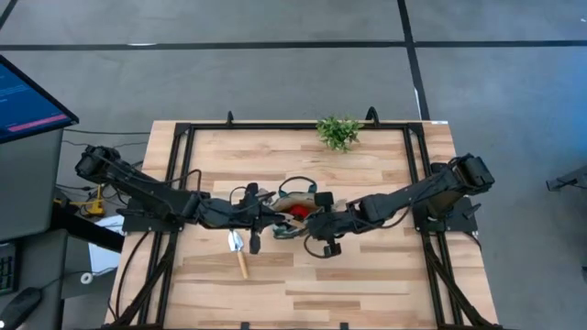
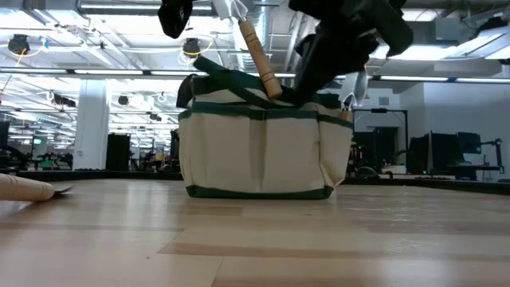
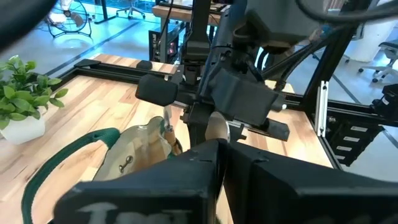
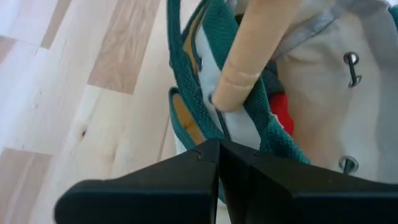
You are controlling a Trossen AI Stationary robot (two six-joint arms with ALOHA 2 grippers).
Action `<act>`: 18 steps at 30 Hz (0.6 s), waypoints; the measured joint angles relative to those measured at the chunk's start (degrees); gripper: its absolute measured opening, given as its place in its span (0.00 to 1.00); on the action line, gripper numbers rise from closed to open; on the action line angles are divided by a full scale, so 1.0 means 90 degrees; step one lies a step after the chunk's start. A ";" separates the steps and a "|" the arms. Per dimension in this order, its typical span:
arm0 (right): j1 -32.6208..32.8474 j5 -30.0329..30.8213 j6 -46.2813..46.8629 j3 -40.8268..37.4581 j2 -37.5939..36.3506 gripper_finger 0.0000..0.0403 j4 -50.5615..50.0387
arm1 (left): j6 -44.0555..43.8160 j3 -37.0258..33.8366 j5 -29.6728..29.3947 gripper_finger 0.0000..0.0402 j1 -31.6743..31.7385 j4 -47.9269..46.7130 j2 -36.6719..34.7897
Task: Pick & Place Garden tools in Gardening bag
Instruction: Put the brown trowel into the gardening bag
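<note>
Two dark arms meet over the bag at the centre of the wooden surface, seen from above. The left gripper comes in from nine o'clock and the right gripper from three o'clock, the right one close against the bag's rim, the left one well above it.

From surface level, the bag stands upright, pale fabric banded in dark green, with a trowel tilting up out of its top, wooden handle low and the metal end high beside the left gripper. The right gripper hangs over the bag's three o'clock side, where a small metal tool tip shows at the rim.

The right wrist camera looks past closed fingers at a green strap, a handle end leaning across it, and a red item inside the bag. The fingers appear closed on the bag's green-edged rim, though the view is tight. The left wrist camera shows its own fingers also drawn together, with the bag's loop handle ahead.

A second trowel lies flat on the surface at seven o'clock from the bag, just clear of it. A plant sits at the twelve o'clock edge, well apart.
</note>
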 joint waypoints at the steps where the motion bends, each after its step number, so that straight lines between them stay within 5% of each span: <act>1: -0.0011 -0.0023 -0.0001 -0.0005 -0.0001 0.00 -0.0030 | -0.0002 0.0000 -0.0011 0.00 0.0000 -0.0007 0.0000; 18: -0.0247 -0.1223 0.0235 0.0007 0.0292 0.00 -0.0492 | -0.0002 0.0000 -0.0152 0.00 0.0076 -0.0140 0.0000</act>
